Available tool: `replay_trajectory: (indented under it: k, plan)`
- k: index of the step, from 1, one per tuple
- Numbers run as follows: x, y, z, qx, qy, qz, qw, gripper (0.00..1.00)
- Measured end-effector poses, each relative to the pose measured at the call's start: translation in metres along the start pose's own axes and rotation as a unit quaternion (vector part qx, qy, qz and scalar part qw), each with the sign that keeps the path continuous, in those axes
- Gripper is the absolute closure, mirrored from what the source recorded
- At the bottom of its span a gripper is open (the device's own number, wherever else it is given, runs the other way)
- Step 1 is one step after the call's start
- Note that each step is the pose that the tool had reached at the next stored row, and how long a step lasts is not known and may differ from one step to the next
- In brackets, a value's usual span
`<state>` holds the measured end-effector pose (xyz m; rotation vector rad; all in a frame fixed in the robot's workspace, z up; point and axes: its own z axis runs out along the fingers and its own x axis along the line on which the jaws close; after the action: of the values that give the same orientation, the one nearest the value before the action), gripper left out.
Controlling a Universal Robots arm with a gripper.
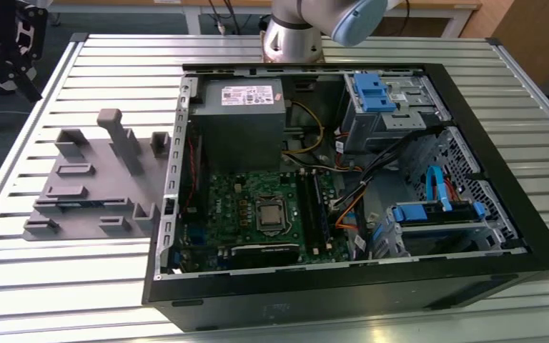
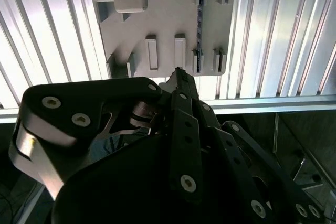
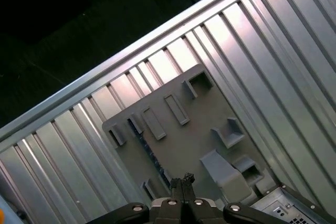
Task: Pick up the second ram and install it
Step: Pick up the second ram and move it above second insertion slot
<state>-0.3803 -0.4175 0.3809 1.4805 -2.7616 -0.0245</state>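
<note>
The second ram (image 2: pixel 199 22) is a thin blue stick standing on edge in slotted holders of a grey fixture (image 2: pixel 168 19) on the table. It also appears as a dark blue line in the first wrist view (image 3: pixel 150 155) and as a dark strip in the exterior view (image 1: pixel 72 204). My gripper (image 2: pixel 178 73) hangs well above the fixture, shut, with nothing between its fingers. In the first wrist view the gripper (image 3: pixel 182 180) has its tips pressed together just beside the ram's line. The green motherboard (image 1: pixel 255 207) with its long black slots (image 1: pixel 314 204) lies inside the open computer case (image 1: pixel 351 179).
The grey fixture (image 1: pixel 94 179) carries a tall post (image 1: pixel 122 139) and several low blocks. The case's metal wall (image 1: pixel 171 179) rises right beside the fixture. A grey power-supply box (image 1: pixel 241 121), cables and blue drive brackets (image 1: pixel 379 93) fill the case. The arm's base (image 1: pixel 289 36) stands behind it.
</note>
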Motion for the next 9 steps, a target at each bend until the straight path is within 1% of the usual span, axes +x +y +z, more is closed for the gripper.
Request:
replay_trajectory:
  k: [3,4,7,9]
  plan:
    - [0.0000,0.0000,0.0000,-0.0001,-0.0001,-0.001,1.0000,0.89]
    - [0.0000,0.0000,0.0000,-0.0001,-0.0001,-0.005,1.0000,0.89]
    - [0.0001,0.0000,0.0001,-0.0001,0.0004,-0.029,0.9996,0.89]
    - [0.0000,0.0000,0.0002,-0.0001,0.0007,-0.048,0.9989,0.89]
